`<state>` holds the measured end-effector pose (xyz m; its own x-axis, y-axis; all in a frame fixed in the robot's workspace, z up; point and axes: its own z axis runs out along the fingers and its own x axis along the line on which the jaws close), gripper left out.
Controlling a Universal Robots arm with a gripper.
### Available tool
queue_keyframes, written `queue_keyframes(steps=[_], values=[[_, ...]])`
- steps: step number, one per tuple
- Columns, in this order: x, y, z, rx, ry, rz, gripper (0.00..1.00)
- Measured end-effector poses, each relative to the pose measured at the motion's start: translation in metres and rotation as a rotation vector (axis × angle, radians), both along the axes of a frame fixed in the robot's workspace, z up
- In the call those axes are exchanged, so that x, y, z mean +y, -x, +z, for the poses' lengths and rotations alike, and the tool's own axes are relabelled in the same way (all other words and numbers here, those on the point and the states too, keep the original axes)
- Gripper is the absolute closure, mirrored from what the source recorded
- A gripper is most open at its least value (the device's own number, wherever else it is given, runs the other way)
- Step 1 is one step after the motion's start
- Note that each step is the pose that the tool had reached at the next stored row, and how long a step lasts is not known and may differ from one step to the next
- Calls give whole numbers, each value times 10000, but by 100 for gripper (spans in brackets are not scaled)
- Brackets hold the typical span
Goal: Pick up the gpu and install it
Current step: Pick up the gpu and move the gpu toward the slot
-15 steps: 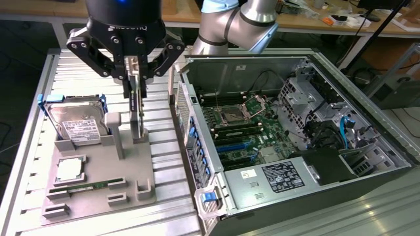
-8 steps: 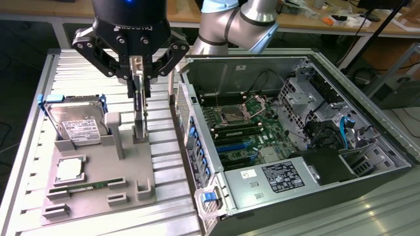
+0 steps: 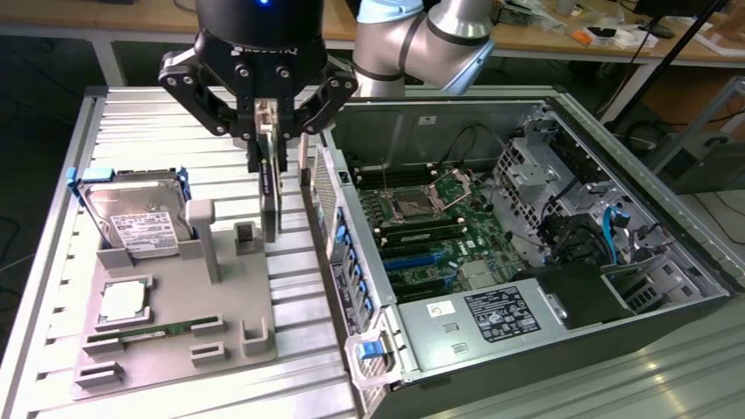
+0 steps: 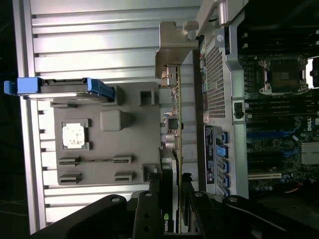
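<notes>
Lead: End effector (image 4: 172,181) closest to the lens, gpu (image 4: 175,124) hanging edge-on from it. Worried about what?

Tech: Could snag the lower edge on the grey holder (image 3: 174,288) underneath; cannot tell whether clear of its slot. Could also clip the computer case (image 3: 349,218) wall, just beside on the exterior view's right. Gripped at one end only, so might swing or slip.

Lead: And the grip?

Tech: Partly closed, pinching the card's upper end from both faces. Held upright over the holder's edge nearest the case, above the desk (image 3: 152,122), well apart from the hard drive (image 3: 138,223).
</notes>
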<state>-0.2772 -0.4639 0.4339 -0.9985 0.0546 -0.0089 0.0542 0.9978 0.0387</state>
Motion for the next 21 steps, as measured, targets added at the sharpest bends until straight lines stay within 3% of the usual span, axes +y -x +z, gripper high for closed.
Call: queue_keyframes(steps=[21], values=[[0,-313,0,1,0,0,73]])
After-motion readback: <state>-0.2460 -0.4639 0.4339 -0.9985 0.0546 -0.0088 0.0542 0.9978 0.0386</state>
